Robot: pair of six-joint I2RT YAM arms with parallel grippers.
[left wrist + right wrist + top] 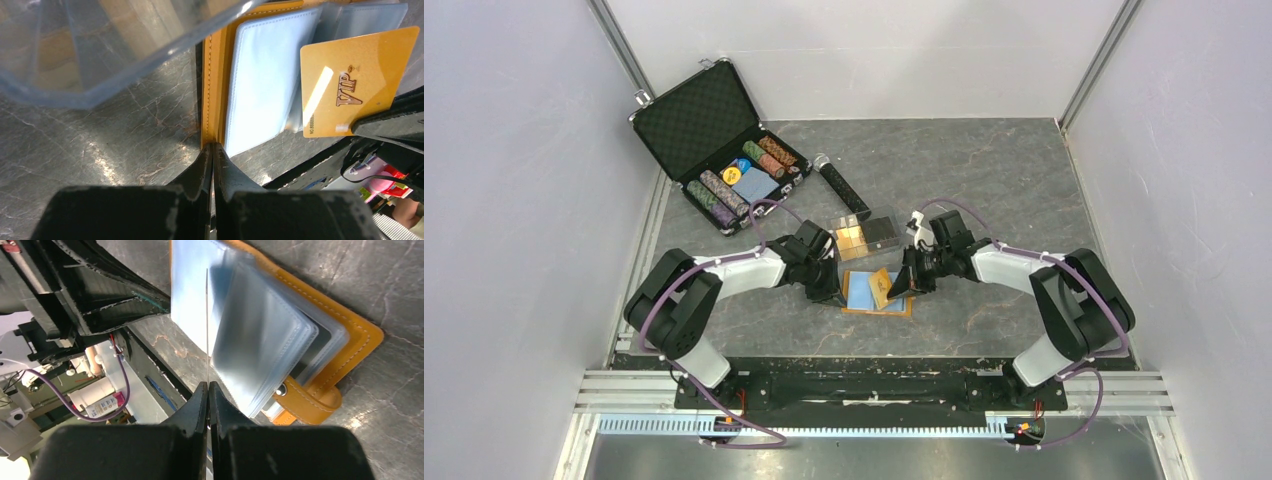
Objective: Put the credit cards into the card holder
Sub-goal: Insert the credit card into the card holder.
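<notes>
The card holder (860, 293) lies open on the table, orange cover down and light blue sleeves up. My left gripper (831, 289) is shut on the orange left edge of the card holder (212, 90), fingertips meeting at the rim (213, 146). My right gripper (903, 286) is shut on a gold credit card (884, 287) marked VIP (357, 82), holding it tilted over the sleeves. In the right wrist view the card (207, 325) shows edge-on, rising from the shut gripper (208, 385) beside the clear sleeves (260, 335). The snap strap (305, 400) lies to the right.
A clear plastic box (865, 234) with gold and black cards stands just behind the card holder; its wall (100, 50) looms over the left gripper. An open black chip case (720, 150) sits at the back left, a black cylinder (839, 186) beside it.
</notes>
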